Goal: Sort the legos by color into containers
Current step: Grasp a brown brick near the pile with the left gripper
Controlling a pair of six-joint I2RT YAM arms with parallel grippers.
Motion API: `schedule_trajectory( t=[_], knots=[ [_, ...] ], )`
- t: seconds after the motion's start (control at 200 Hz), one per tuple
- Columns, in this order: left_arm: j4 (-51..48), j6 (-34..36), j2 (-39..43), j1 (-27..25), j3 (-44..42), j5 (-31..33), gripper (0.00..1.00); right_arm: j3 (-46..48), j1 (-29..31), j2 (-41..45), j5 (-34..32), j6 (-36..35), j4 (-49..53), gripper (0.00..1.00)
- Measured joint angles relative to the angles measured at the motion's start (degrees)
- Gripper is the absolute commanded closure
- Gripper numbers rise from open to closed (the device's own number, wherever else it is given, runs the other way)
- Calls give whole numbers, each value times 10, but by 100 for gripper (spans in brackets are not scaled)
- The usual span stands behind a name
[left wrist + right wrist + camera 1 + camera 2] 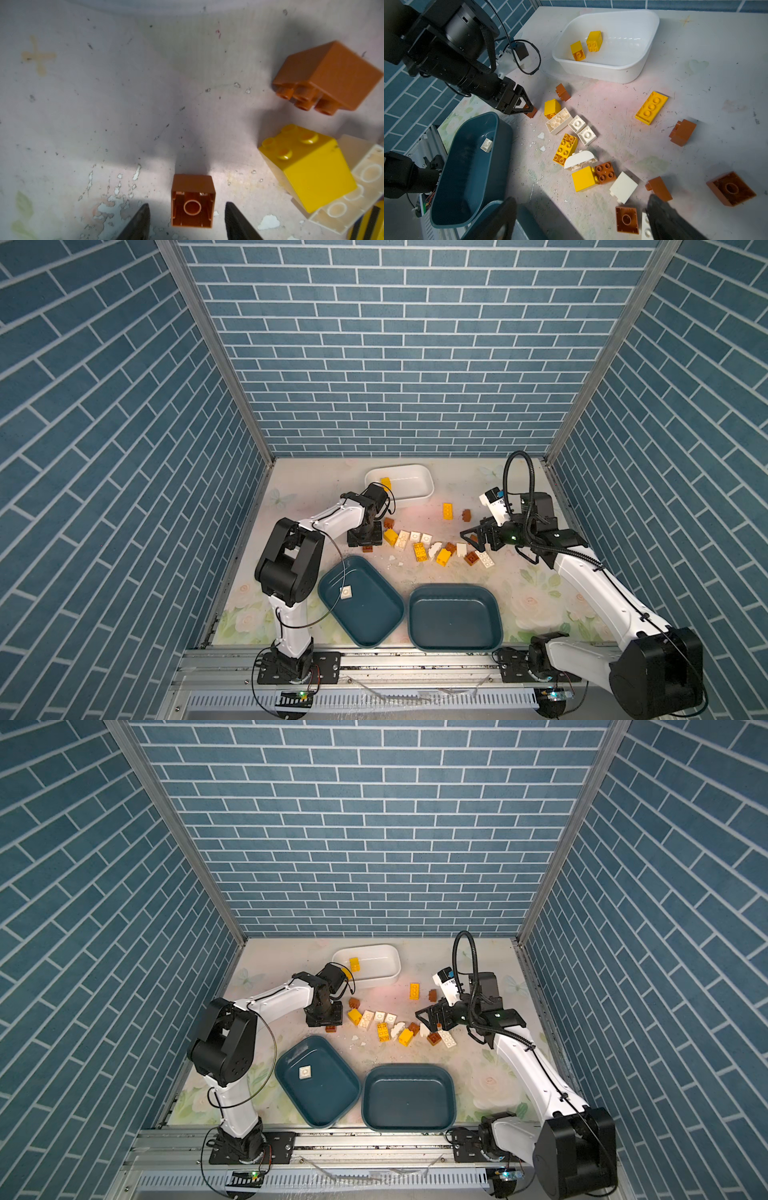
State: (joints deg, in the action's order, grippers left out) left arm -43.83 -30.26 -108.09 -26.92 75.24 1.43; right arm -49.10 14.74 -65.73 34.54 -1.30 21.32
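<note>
A small brown lego [192, 202] lies upside down, hollow underside showing, between the fingers of my left gripper [187, 204]. The jaws are open, with a gap on each side of it. In both top views this gripper [365, 541] points down at the left end of the loose legos [419, 549]. My right gripper [581, 198] hangs open and empty above the right end of that row [470, 542]. The white container [415, 485] holds two yellow legos [593, 41]. One teal container [365, 614] holds a white lego [345, 592]. The other teal container [455, 618] is empty.
A long yellow brick [447, 511] and a brown one [467, 514] lie apart behind the row. Another brown brick [328, 76] and a yellow one [307, 166] lie close to the left gripper. Tiled walls enclose the table on three sides.
</note>
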Motion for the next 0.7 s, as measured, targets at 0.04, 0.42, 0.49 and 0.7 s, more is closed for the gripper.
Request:
schedule_trajectory(
  t=[0.04, 0.42, 0.49, 0.7],
  knots=[
    [4, 1, -3, 0, -3, -3, 45, 4, 0, 5, 0, 0, 3, 3],
    [20, 18, -23, -1, -9, -3, 68, 15, 0, 43, -8, 0, 16, 2],
    [17, 18, -23, -1, -4, -2, 70, 15, 1, 43, -10, 0, 19, 2],
    [-16, 33, -23, -1, 84, 9, 71, 15, 1, 42, -14, 0, 22, 2]
  ],
)
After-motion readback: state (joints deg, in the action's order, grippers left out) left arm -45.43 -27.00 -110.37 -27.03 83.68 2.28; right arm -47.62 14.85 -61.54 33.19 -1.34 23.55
